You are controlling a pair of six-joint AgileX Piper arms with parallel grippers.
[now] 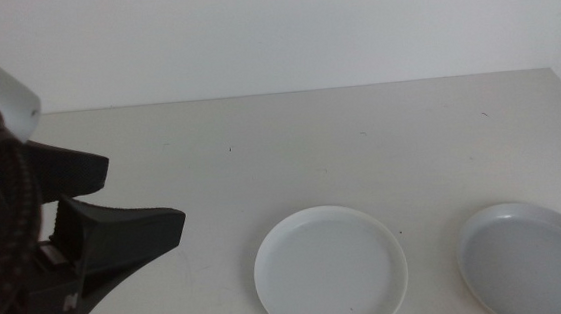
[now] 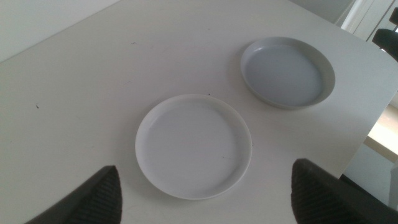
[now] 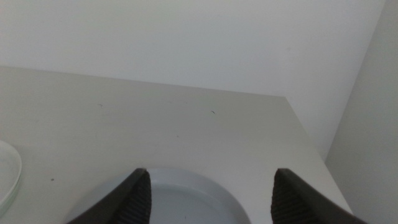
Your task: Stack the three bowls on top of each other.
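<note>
Here your left claw (image 1: 115, 215) hangs at the left side of the surface (image 1: 290, 146), jaws spread wide and empty. The white bowl (image 1: 331, 269) sits near the front, the pale grey-blue bowl (image 1: 532, 260) apart to its right. Your right claw (image 3: 208, 186) hovers half open above the grey-blue one.

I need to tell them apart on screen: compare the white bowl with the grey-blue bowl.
The white bowl is bright white and sits mid-table; the grey-blue bowl is duller and sits near the table's right edge, under the right gripper. Its wall looks taller than the white bowl's low rim. Both are round, shallow, upright and empty.
</note>
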